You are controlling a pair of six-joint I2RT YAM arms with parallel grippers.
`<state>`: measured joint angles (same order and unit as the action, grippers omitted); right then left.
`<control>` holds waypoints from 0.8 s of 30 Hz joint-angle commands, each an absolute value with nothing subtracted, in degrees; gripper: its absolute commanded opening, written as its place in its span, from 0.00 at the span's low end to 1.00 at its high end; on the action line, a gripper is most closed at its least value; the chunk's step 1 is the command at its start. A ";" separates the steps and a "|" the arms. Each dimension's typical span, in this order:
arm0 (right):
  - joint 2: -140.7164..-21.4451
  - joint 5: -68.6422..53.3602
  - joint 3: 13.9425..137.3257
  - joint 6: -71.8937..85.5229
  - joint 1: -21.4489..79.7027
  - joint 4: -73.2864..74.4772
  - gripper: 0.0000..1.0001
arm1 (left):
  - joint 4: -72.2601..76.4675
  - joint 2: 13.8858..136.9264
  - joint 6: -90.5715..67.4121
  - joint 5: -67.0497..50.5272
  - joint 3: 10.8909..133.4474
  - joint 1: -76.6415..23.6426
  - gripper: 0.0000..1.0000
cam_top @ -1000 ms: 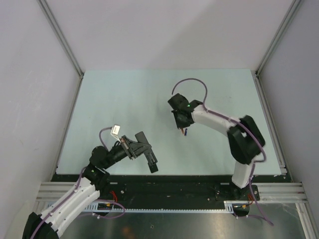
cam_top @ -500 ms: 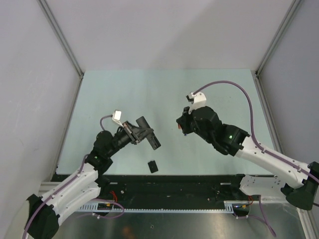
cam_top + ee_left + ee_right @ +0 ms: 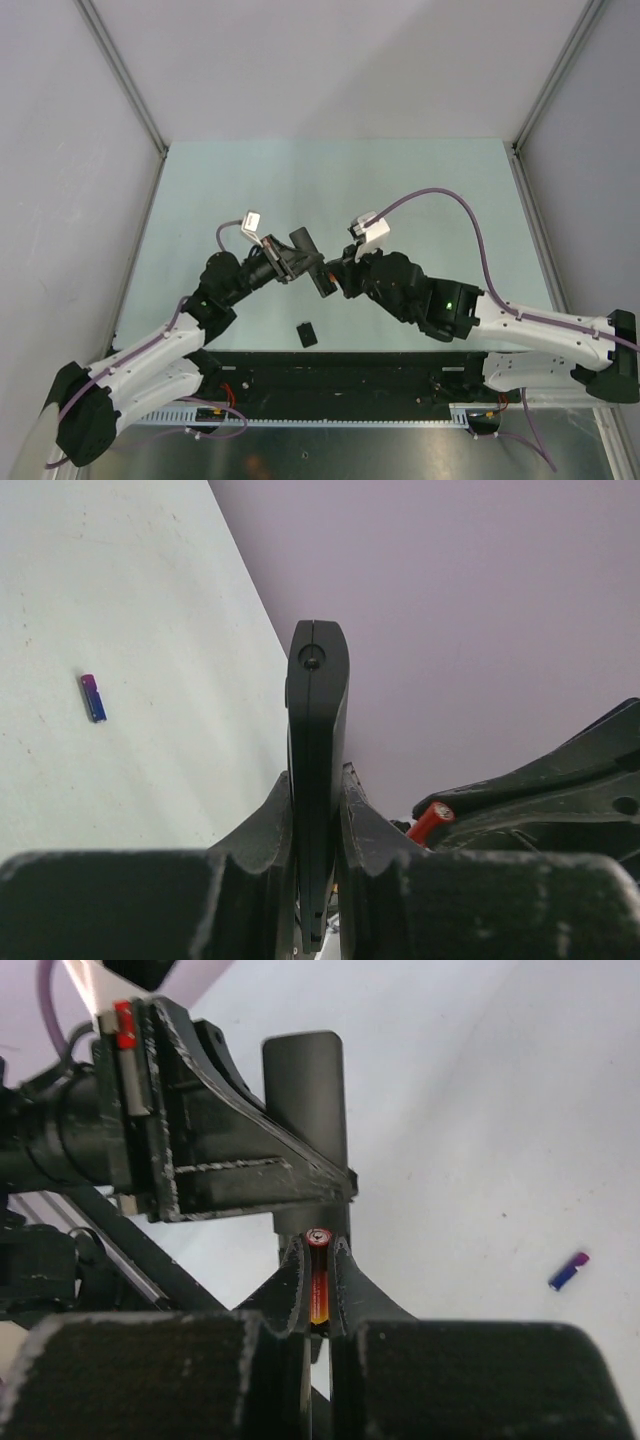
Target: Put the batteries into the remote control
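Note:
My left gripper is shut on the remote control, a slim black bar held off the table. In the left wrist view the remote stands edge-on between the jaws. My right gripper is shut on the red-orange battery, with the battery's tip right at the remote's near end; whether they touch I cannot tell. The left wrist view also shows the red battery at the right. The blue-purple battery lies loose on the table; it is also in the left wrist view.
A small black squarish cover piece lies on the pale table near its front edge, below the two grippers. Metal rails and grey walls bound the table on the left, right and back.
Both arms have swung toward the middle. The left gripper carried the remote up and right; the right gripper brought the red battery left until it was near the remote's end.

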<state>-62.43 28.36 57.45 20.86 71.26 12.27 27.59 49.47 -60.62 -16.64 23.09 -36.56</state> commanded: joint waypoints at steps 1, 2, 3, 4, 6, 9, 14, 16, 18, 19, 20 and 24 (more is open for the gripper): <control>-62.49 32.17 57.48 19.34 73.29 4.57 0.00 | 31.81 49.92 -62.22 -15.56 25.66 -37.44 0.00; -62.93 32.60 57.48 19.25 73.47 4.14 0.00 | 31.90 49.92 -62.31 -15.73 25.58 -37.44 0.00; -63.10 32.78 57.48 19.16 73.65 4.22 0.00 | 32.08 50.01 -62.49 -15.82 25.75 -37.44 0.00; -63.37 32.96 57.48 19.16 73.83 4.31 0.00 | 32.17 50.10 -62.66 -15.91 25.75 -37.44 0.00; -63.72 33.22 57.48 19.07 74.00 4.83 0.00 | 32.43 50.27 -63.37 -16.08 25.93 -37.44 0.00; -64.51 35.15 57.48 17.50 75.06 5.10 0.00 | 32.69 51.06 -65.03 -17.05 26.10 -37.44 0.00; -65.39 38.23 57.48 15.65 76.29 5.98 0.00 | 33.66 53.17 -68.99 -19.60 26.45 -37.53 0.00; -65.74 38.84 57.48 15.38 76.46 5.89 0.00 | 33.84 53.87 -70.65 -20.47 26.54 -37.44 0.00; -65.92 39.11 57.48 14.94 76.55 5.98 0.00 | 34.19 54.58 -71.45 -21.00 26.63 -37.44 0.00; -65.83 39.55 57.48 14.85 76.55 6.15 0.00 | 34.28 54.67 -72.15 -21.53 26.63 -37.44 0.00; -66.00 39.64 57.48 14.59 76.55 6.24 0.00 | 34.45 54.93 -72.42 -21.62 26.72 -37.53 0.00; -66.09 40.25 57.48 14.50 76.55 7.20 0.00 | 34.98 55.11 -73.83 -22.23 26.63 -37.44 0.00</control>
